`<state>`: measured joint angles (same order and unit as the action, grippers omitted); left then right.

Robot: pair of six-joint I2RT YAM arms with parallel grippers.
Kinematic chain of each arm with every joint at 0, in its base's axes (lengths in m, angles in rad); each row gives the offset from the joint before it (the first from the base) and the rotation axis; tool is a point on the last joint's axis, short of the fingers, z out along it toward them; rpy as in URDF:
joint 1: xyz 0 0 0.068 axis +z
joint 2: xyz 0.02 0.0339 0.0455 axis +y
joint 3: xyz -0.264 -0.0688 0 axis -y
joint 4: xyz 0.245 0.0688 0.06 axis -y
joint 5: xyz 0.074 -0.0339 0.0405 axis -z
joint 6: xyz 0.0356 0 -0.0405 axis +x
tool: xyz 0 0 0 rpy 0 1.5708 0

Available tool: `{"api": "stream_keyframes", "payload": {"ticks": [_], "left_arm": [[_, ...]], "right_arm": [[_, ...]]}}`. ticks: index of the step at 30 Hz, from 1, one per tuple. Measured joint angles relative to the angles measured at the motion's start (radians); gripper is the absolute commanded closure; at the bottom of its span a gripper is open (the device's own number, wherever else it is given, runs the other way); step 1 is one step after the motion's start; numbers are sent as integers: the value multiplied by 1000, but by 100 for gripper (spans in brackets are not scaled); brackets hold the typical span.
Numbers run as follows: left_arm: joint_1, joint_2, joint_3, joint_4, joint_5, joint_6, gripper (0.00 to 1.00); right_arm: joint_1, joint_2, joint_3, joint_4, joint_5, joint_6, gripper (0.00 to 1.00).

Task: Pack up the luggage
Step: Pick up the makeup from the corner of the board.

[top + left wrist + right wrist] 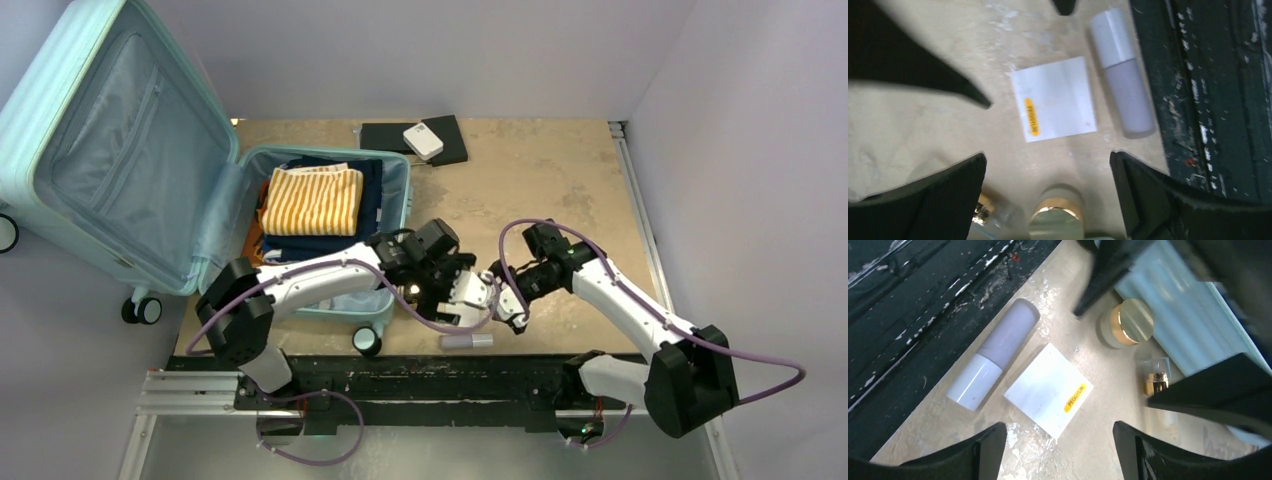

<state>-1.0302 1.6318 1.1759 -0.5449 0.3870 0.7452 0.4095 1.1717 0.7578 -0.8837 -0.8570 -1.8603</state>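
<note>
With left gripper [1048,159] and right gripper [1059,426] both spread wide over the white sachet [1055,97], just right of the open luggage [110,150], back one off and pinch it by opposite edges, sparing the lavender tube [1128,95].

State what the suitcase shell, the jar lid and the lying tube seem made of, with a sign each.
Luggage shell: likely hard matte plastic, moulded ribs. Jar lid: shiny gold, metal or metallised plastic, glinting. Tube: smooth, opaque, probably plastic.
</note>
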Motion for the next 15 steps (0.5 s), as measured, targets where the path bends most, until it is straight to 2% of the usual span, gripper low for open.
{"api": "stream_keyframes", "payload": {"ticks": [1,2,3,10,15], "left_arm": [[26,-14,2,-5,-2,-1,4],[58,-31,7,-7,-11,-2,2],[79,-45,12,-4,-15,-3,1],[191,-234,40,91,-84,-56,1],[251,-291,50,119,-140,-102,1]], "right_arm": [[-4,4,0,9,0,13,13],[-7,6,0,15,0,26,4],[-8,6,0,20,3,41,1],[-9,4,1,49,40,181,1],[-9,0,39,61,77,327,1]]}}
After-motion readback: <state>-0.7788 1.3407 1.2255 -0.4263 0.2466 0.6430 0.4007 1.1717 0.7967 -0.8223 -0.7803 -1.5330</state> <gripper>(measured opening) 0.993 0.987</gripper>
